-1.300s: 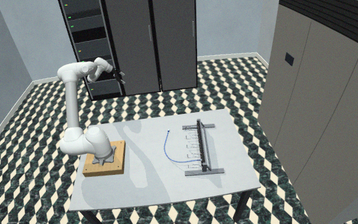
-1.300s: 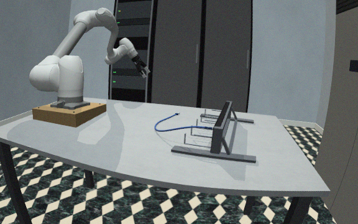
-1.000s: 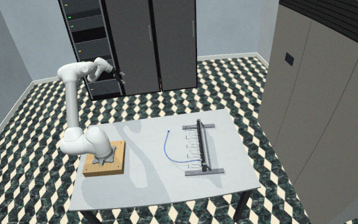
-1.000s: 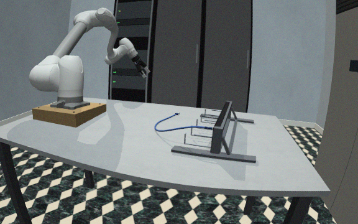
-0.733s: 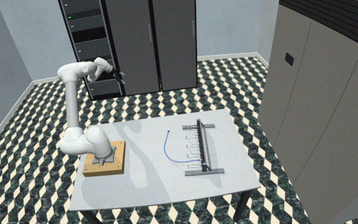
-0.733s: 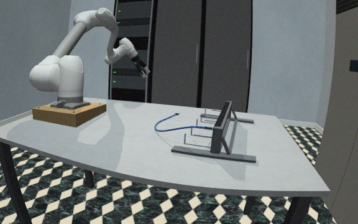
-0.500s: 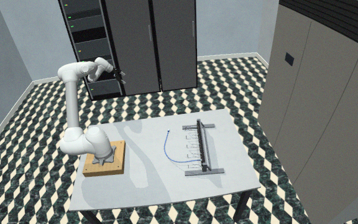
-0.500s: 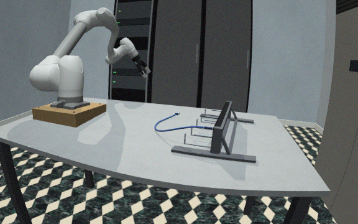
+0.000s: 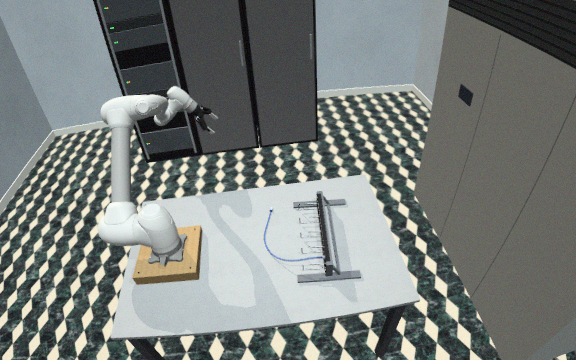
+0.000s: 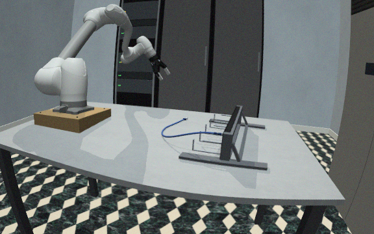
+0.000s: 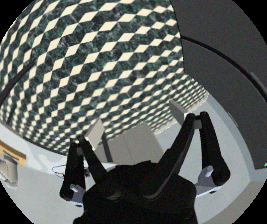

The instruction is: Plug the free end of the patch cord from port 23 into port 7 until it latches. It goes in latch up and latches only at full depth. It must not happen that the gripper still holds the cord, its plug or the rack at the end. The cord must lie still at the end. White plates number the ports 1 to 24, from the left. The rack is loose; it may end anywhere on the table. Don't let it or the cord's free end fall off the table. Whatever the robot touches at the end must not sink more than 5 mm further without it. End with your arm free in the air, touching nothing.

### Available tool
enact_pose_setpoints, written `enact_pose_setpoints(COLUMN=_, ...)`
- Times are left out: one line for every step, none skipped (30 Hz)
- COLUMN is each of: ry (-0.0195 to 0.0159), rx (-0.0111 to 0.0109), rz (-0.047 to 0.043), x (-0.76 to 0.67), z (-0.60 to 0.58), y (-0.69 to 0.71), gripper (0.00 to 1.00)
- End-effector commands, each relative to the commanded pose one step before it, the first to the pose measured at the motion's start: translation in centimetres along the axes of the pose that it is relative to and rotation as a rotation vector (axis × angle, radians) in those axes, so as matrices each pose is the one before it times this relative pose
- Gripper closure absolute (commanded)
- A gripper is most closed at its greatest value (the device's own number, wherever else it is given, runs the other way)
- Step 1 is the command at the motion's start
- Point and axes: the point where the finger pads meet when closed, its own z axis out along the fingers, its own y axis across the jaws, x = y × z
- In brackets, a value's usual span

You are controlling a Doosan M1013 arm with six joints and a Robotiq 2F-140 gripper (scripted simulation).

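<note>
The blue patch cord (image 9: 293,260) (image 10: 177,135) lies in a curve on the table, with one end in the near part of the rack's port row. Its free plug (image 9: 271,210) (image 10: 185,119) lies on the table on the robot's side of the rack, toward the far edge. The rack (image 9: 329,276) (image 10: 226,146) stands upright on two long feet, its ports facing the robot. Port numbers and the latch's direction are too small to read. My gripper (image 9: 214,124) (image 10: 164,75) (image 11: 134,115) is open and empty, high up beyond the table's far edge, well away from plug and rack.
Thin wire cord guides (image 9: 310,251) (image 10: 206,142) stick out from the rack's port side. The arm stands on a wooden base (image 9: 168,272) (image 10: 57,123) at the table's left. Dark cabinets (image 9: 283,75) (image 10: 187,49) stand behind the table (image 9: 228,315) (image 10: 109,169).
</note>
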Motion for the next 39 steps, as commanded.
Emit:
enact_pose_setpoints(ry=-0.00081, rx=0.02979, rz=0.0712, x=-3.897, z=1.317, y=-0.923, gripper=0.0)
enact_pose_setpoints(ry=-0.00044, rx=0.00712, rz=0.01696, x=-0.918, z=0.308, y=-0.177, gripper=0.0)
enact_pose_setpoints(ry=-0.00048, rx=0.00709, rz=0.01698, x=-0.918, z=0.305, y=-0.168, gripper=0.0)
enact_pose_setpoints(ry=-0.00051, rx=0.00707, rz=0.01702, x=-0.92, z=0.303, y=-0.16, gripper=0.0)
enact_pose_setpoints(ry=-0.00054, rx=0.00706, rz=0.01707, x=-0.922, z=0.3, y=-0.151, gripper=0.0)
enact_pose_setpoints(ry=-0.00058, rx=0.00704, rz=0.01712, x=-0.923, z=0.298, y=-0.143, gripper=0.0)
enact_pose_setpoints(ry=-0.00061, rx=0.00703, rz=0.01717, x=-0.925, z=0.296, y=-0.134, gripper=0.0)
enact_pose_setpoints(ry=-0.00064, rx=0.00701, rz=0.01721, x=-0.926, z=0.293, y=-0.126, gripper=0.0)
enact_pose_setpoints(ry=-0.00067, rx=0.00699, rz=0.01727, x=-0.928, z=0.291, y=-0.117, gripper=0.0)
enact_pose_setpoints(ry=-0.0007, rx=0.00698, rz=0.01731, x=-0.929, z=0.289, y=-0.109, gripper=0.0)
enact_pose_setpoints(ry=0.0, rx=0.0, rz=0.0, x=0.0, z=0.0, y=0.0, gripper=0.0)
enact_pose_setpoints(ry=0.0, rx=0.0, rz=0.0, x=0.0, z=0.0, y=0.0, gripper=0.0)
enact_pose_setpoints(ry=-0.00214, rx=0.01953, rz=0.04895, x=-2.614, z=0.796, y=-0.306, gripper=0.0)
enact_pose_setpoints(ry=-0.00054, rx=0.00459, rz=0.01162, x=-0.619, z=0.186, y=-0.049, gripper=0.0)
enact_pose_setpoints(ry=-0.00073, rx=0.00603, rz=0.01532, x=-0.816, z=0.243, y=-0.061, gripper=0.0)
enact_pose_setpoints(ry=-0.00086, rx=0.00683, rz=0.01744, x=-0.927, z=0.274, y=-0.062, gripper=0.0)
enact_pose_setpoints(ry=-0.0009, rx=0.00692, rz=0.01776, x=-0.941, z=0.275, y=-0.054, gripper=0.0)
enact_pose_setpoints(ry=-0.00092, rx=0.00687, rz=0.01774, x=-0.938, z=0.272, y=-0.045, gripper=0.0)
enact_pose_setpoints(ry=-0.00095, rx=0.00684, rz=0.01775, x=-0.937, z=0.269, y=-0.036, gripper=0.0)
enact_pose_setpoints(ry=-0.00098, rx=0.00682, rz=0.0178, x=-0.937, z=0.266, y=-0.028, gripper=0.0)
enact_pose_setpoints(ry=-0.00101, rx=0.00679, rz=0.01784, x=-0.937, z=0.264, y=-0.019, gripper=0.0)
enact_pose_setpoints(ry=-0.00103, rx=0.00678, rz=0.01789, x=-0.937, z=0.261, y=-0.01, gripper=0.0)
enact_pose_setpoints(ry=-0.00106, rx=0.00676, rz=0.01795, x=-0.938, z=0.259, y=-0.001, gripper=0.0)
enact_pose_setpoints(ry=-0.00109, rx=0.00674, rz=0.018, x=-0.937, z=0.256, y=0.007, gripper=0.0)
enact_pose_setpoints(ry=-0.00111, rx=0.00672, rz=0.01805, x=-0.937, z=0.253, y=0.016, gripper=0.0)
enact_pose_setpoints(ry=-0.00114, rx=0.0067, rz=0.01811, x=-0.937, z=0.251, y=0.025, gripper=0.0)
enact_pose_setpoints(ry=-0.00116, rx=0.00669, rz=0.01817, x=-0.937, z=0.248, y=0.034, gripper=0.0)
enact_pose_setpoints(ry=0.0, rx=0.0, rz=0.0, x=0.0, z=0.0, y=0.0, gripper=0.0)
enact_pose_setpoints(ry=0.0, rx=0.0, rz=0.0, x=0.0, z=0.0, y=0.0, gripper=0.0)
enact_pose_setpoints(ry=-0.00341, rx=0.01871, rz=0.05143, x=-2.64, z=0.683, y=0.095, gripper=0.0)
enact_pose_setpoints(ry=-0.00084, rx=0.00444, rz=0.01232, x=-0.628, z=0.16, y=0.046, gripper=0.0)
enact_pose_setpoints(ry=-0.00111, rx=0.00577, rz=0.0161, x=-0.818, z=0.207, y=0.065, gripper=0.0)
enact_pose_setpoints(ry=-0.00128, rx=0.00651, rz=0.01827, x=-0.925, z=0.232, y=0.08, gripper=0.0)
enact_pose_setpoints(ry=-0.00132, rx=0.0066, rz=0.01863, x=-0.94, z=0.233, y=0.091, gripper=0.0)
enact_pose_setpoints(ry=-0.00134, rx=0.00656, rz=0.01864, x=-0.937, z=0.23, y=0.099, gripper=0.0)
enact_pose_setpoints(ry=-0.00136, rx=0.00652, rz=0.01864, x=-0.933, z=0.226, y=0.108, gripper=0.0)
enact_pose_setpoints(ry=-0.00138, rx=0.00651, rz=0.0187, x=-0.932, z=0.224, y=0.117, gripper=0.0)
enact_pose_setpoints(ry=-0.0014, rx=0.00648, rz=0.01875, x=-0.93, z=0.221, y=0.126, gripper=0.0)
enact_pose_setpoints(ry=-0.00142, rx=0.00646, rz=0.0188, x=-0.929, z=0.218, y=0.134, gripper=0.0)
